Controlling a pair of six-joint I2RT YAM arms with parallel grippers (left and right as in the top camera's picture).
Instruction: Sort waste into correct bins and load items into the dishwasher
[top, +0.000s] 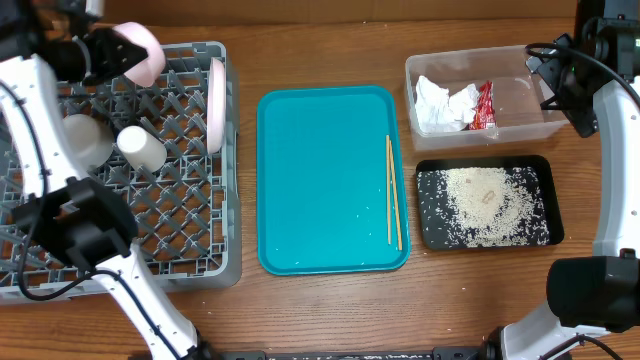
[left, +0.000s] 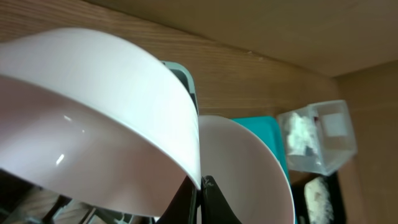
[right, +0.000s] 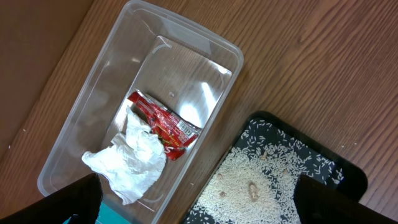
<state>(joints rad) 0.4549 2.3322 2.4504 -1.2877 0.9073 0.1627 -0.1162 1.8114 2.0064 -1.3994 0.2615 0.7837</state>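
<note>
Bowl (top: 140, 50) against rack is what matters now. From overhead, it hangs in the left gripper (top: 118, 52) over the far edge of the dish rack (top: 190, 262), and the plate (top: 215, 100) stands on edge just to its right. From the left wrist, the fingers are pinched together on the bowl's rim. From the right wrist, the right gripper (right: 199, 211) is spread wide and empty above the clear tub (right: 81, 124).

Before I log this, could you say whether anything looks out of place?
The chopsticks lie along the right edge of the teal tray, not in the dish rack with the other dishes. Nothing else stands out.
</note>
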